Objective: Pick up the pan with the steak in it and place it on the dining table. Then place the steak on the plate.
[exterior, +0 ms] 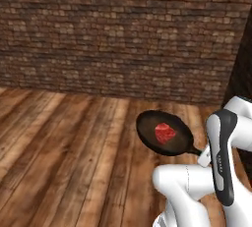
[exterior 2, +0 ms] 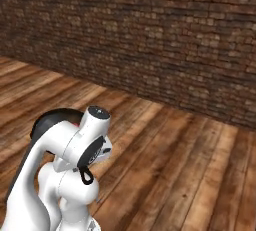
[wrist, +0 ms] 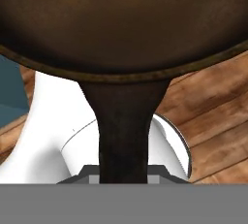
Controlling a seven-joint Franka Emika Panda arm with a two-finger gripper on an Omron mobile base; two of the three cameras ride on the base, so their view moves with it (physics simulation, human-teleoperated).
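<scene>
The black pan (exterior: 164, 132) hangs level in the air above the wooden floor, with the red steak (exterior: 165, 133) lying near its middle. Its short handle (exterior: 195, 149) runs back to my gripper (exterior: 202, 155), which is shut on it beside my white forearm. In the hand view the pan's brown inside (wrist: 121, 19) spreads across the top. There the handle (wrist: 123, 131) comes straight down into my shut gripper (wrist: 124, 177). From the right base view the pan's dark rim (exterior 2: 52, 118) peeks out behind my arm. The dining table and the plate are out of view.
A brown brick wall (exterior: 123, 34) stands ahead across the wooden plank floor (exterior: 59, 147). A dark upright edge (exterior: 243, 69) rises at the right of the left base view. A teal-blue patch (wrist: 10, 89) sits at the left of the hand view.
</scene>
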